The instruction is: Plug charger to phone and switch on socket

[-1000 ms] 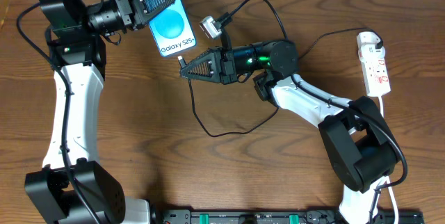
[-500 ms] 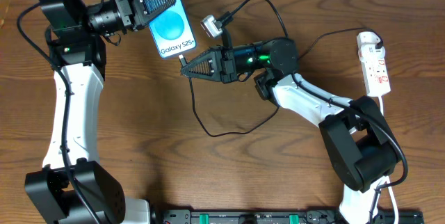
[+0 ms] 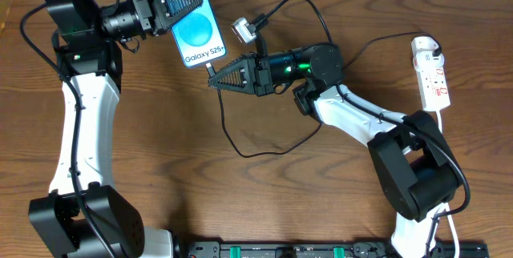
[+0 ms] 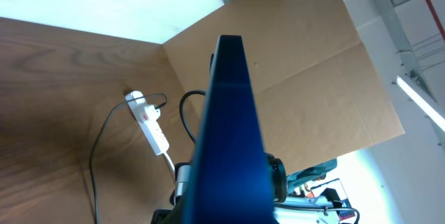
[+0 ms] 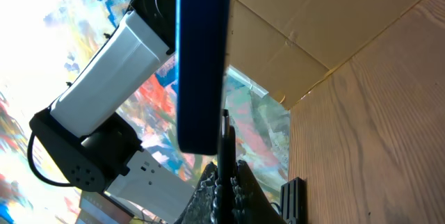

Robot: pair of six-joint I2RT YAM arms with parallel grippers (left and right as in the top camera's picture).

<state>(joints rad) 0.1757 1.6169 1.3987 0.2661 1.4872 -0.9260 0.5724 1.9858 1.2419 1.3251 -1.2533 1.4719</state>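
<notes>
My left gripper [image 3: 192, 0] is shut on the phone [image 3: 191, 24], a blue screen with "Galaxy S25+" text, held above the table's far left; it fills the left wrist view edge-on [image 4: 229, 133]. My right gripper [image 3: 215, 82] is shut on the charger's black plug tip [image 3: 210, 71], which sits right at the phone's lower edge. In the right wrist view the tip [image 5: 224, 133] touches the phone's end [image 5: 203, 64]. The charger's thin black cable [image 3: 240, 150] loops over the table to a white adapter in the socket [image 3: 433, 74], a white power strip at the right.
A small silver connector [image 3: 243, 29] on the plug sits near the phone above the wooden table [image 3: 240, 202]. Cardboard walls stand at the table's left and right ends. A black rail [image 3: 321, 250] runs along the front edge.
</notes>
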